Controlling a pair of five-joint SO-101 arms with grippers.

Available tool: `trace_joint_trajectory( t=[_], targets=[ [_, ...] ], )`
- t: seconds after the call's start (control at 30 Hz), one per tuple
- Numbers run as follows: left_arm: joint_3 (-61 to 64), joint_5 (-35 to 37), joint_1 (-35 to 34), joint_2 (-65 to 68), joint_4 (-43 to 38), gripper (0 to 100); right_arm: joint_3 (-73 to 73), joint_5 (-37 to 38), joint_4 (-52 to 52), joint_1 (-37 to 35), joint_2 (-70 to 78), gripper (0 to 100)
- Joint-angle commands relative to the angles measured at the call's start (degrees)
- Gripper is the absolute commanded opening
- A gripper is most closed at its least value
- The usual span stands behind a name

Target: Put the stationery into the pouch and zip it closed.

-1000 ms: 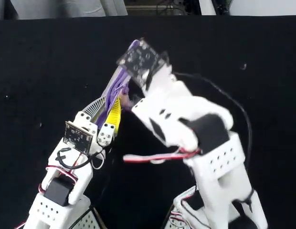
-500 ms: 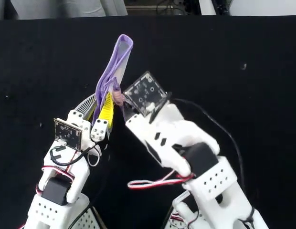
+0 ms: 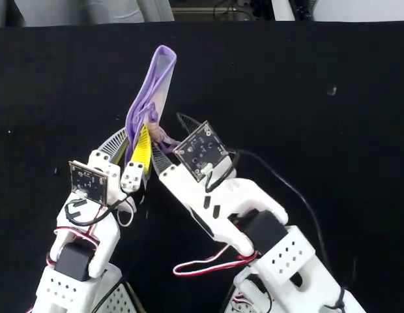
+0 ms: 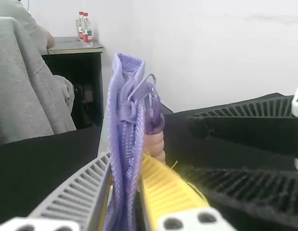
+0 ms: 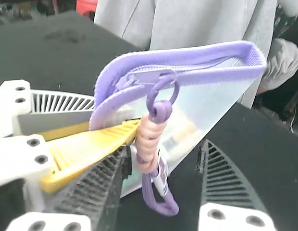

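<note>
From above, the left gripper (image 3: 133,135) pinches the purple pouch (image 3: 153,85) upright over the black table (image 3: 319,78). The right gripper (image 3: 168,138) gapes wide beside it.

The left wrist view has the pouch squeezed between grey and yellow fingers (image 4: 163,187).

In the right wrist view, the zipper pull (image 5: 149,144) hangs between spread black fingers (image 5: 221,178).

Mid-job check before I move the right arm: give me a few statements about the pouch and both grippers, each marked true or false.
1. The left gripper clamps the purple pouch between its grey and yellow fingers. True.
2. The right gripper is shut on the zipper pull. False: its black fingers are open, one on either side of the hanging charm.
3. The pouch lies flat on the table. False: it is held up on edge in the left gripper.
4. A pink and purple charm hangs from the zipper pull. True.
</note>
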Motion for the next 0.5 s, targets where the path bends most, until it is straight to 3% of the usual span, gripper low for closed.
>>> trace_joint_trajectory(
  t=[0.0, 0.23, 0.47],
  targets=[
    [-4.6, 0.4, 0.0, 0.0, 0.1, 3, 0.0, -0.3, -4.3, -1.1, -1.2, 22.9],
    [-5.5, 0.0, 0.2, 0.0, 2.0, 3, -0.2, -0.6, -4.4, 0.3, -1.2, 22.9],
    [-5.1, -9.7, 5.5, 0.0, -0.2, 3, -0.8, -0.8, 0.8, 0.2, -1.7, 22.9]
  ],
)
